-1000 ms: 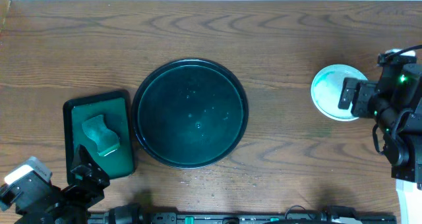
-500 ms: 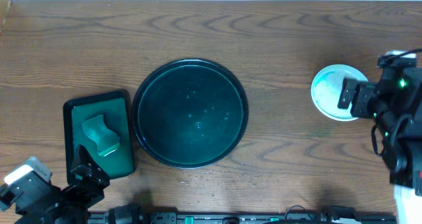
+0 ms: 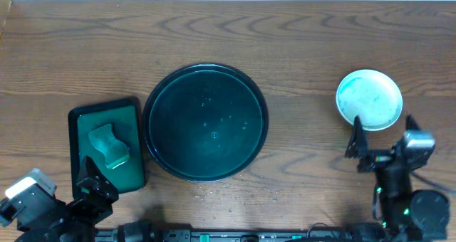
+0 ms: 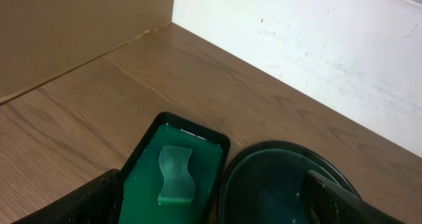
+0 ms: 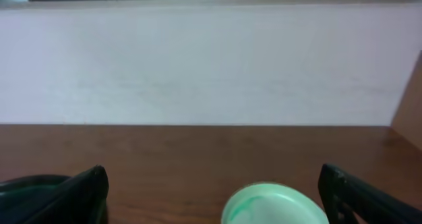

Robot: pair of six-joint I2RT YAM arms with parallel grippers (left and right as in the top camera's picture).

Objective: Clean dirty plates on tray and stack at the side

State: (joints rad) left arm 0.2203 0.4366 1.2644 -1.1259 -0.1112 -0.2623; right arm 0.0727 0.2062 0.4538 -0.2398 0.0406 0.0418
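overhead: the large round dark-green tray (image 3: 206,122) with a raised rim lies mid-frame with nothing on it, so the clearing looks done. the small round white plates (image 3: 369,100), tinted teal-green, sit at centre right on the brown wooden table (image 3: 306,43), well apart from the tray, which fits the side spot for stacking. from above only one disc shows, so i cannot tell how many lie under it. at the left, just beside the big tray, a smaller rectangular green tray (image 3: 128,164) holds a green sponge (image 3: 107,145), within the left arm's reach. the left gripper (image 3: 96,187) sits in the lower left corner and the right gripper (image 3: 382,137) at lower right, just below the plates. both have their fingers spread and hold nothing.

left wrist: the spread fingers frame the sponge tray and the big tray's rim along the bottom edge.

right wrist: the top plate shows at bottom centre between the wide fingers, untouched.
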